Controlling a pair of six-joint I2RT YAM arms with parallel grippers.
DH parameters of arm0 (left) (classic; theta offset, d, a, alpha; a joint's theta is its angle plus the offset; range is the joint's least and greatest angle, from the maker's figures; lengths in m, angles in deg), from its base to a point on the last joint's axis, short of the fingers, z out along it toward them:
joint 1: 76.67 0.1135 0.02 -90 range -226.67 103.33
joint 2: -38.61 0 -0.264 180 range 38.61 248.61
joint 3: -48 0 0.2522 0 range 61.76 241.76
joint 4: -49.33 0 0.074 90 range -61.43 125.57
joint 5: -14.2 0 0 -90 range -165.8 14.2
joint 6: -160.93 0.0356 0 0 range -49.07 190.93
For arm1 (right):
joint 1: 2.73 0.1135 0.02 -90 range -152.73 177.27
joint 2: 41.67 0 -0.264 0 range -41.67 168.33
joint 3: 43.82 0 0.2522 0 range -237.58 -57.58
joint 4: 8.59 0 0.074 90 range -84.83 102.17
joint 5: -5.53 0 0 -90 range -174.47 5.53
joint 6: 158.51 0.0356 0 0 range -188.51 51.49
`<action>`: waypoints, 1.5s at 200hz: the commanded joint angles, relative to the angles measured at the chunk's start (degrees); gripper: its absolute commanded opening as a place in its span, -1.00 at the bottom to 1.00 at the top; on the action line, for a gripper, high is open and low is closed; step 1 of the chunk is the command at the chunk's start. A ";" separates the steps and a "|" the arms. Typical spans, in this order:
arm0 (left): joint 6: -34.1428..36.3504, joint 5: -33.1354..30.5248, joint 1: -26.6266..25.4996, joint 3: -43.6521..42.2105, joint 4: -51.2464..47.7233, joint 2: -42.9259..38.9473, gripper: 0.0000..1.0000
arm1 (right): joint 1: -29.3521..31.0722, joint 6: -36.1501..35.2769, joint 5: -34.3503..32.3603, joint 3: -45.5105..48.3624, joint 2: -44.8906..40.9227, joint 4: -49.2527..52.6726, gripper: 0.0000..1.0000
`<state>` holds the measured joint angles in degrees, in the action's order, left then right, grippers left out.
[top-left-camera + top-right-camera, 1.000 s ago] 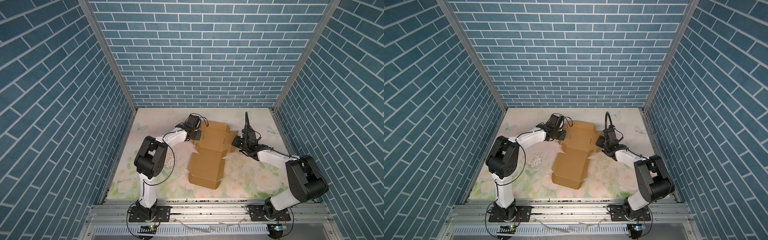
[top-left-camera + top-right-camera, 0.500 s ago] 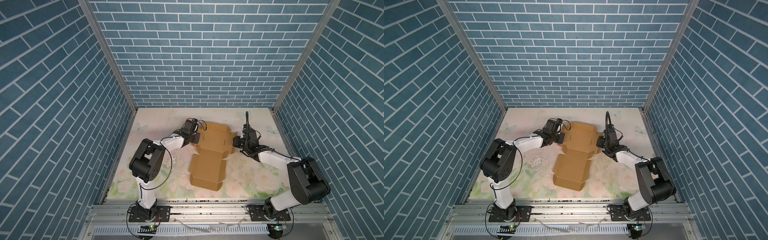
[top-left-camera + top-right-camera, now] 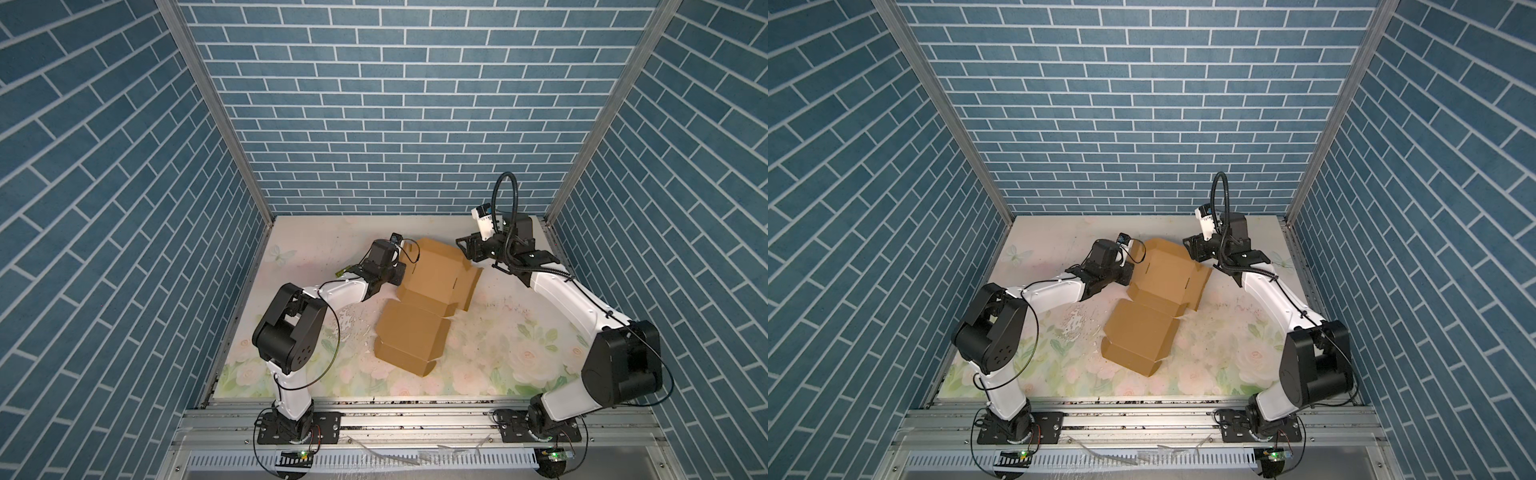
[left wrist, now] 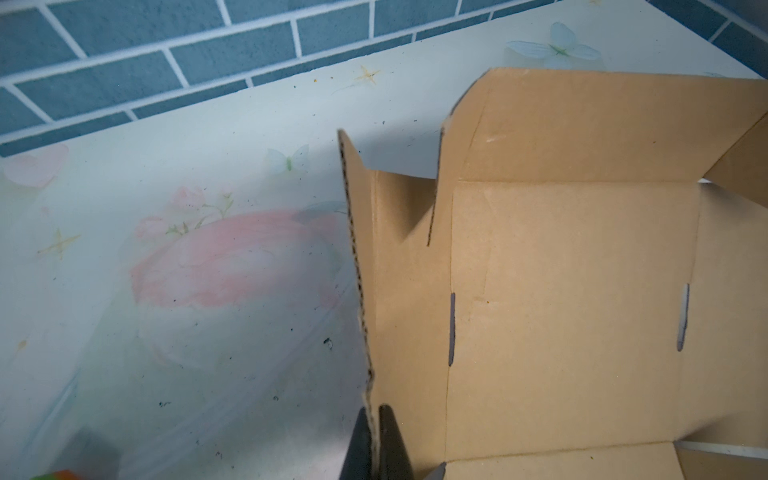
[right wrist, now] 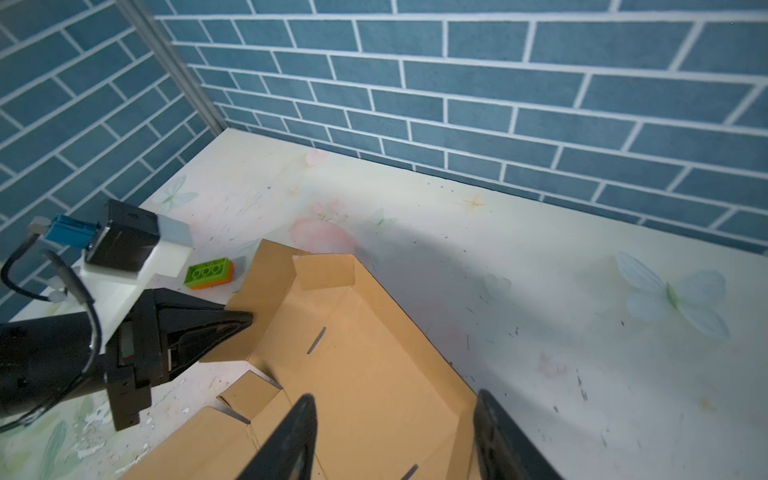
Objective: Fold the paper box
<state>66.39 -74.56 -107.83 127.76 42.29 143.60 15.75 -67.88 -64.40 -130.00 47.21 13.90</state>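
Observation:
The brown paper box [image 3: 419, 307] [image 3: 1154, 307] lies partly folded in the middle of the table, with its far half open like a tray [image 5: 357, 365]. My left gripper [image 3: 401, 270] [image 3: 1128, 274] is shut on the upright left side flap; in the left wrist view the two fingers pinch the flap's corrugated edge [image 4: 374, 409]. My right gripper [image 3: 467, 249] [image 3: 1192, 249] hangs open above the box's far right corner. Its fingers [image 5: 291, 436] stand wide apart over the cardboard with nothing between them [image 5: 395, 397].
A small green and orange toy brick [image 5: 209, 272] lies on the floral table [image 3: 498, 340] just left of the box, beside the left gripper. Blue brick-pattern walls close in the back and both sides. A metal rail [image 3: 415, 411] runs along the front.
My right gripper has opened and risen up and back off the box's right side. My left gripper has stayed shut on the left flap, and it has risen a little.

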 commanded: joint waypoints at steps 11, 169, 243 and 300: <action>2.48 -0.21 -1.18 -0.08 2.97 -0.49 -1.00 | 0.06 -12.00 6.50 -6.58 6.35 13.19 0.18; 4.14 -1.41 -4.23 -1.77 4.01 -1.72 -1.00 | 0.06 -26.77 -4.74 -15.81 17.14 19.81 0.09; 3.23 -2.78 -4.18 -0.12 4.09 -0.26 -1.00 | 0.15 -27.92 -2.29 -16.09 19.49 21.64 -0.07; 1.29 -2.99 -4.19 0.44 4.87 0.49 -1.00 | 2.23 -28.11 -6.16 -12.86 17.76 18.56 -0.59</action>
<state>68.91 -76.94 -111.85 126.99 45.53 143.57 16.52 -94.37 -68.88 -144.14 66.23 33.64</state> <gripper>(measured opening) 0.058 0.242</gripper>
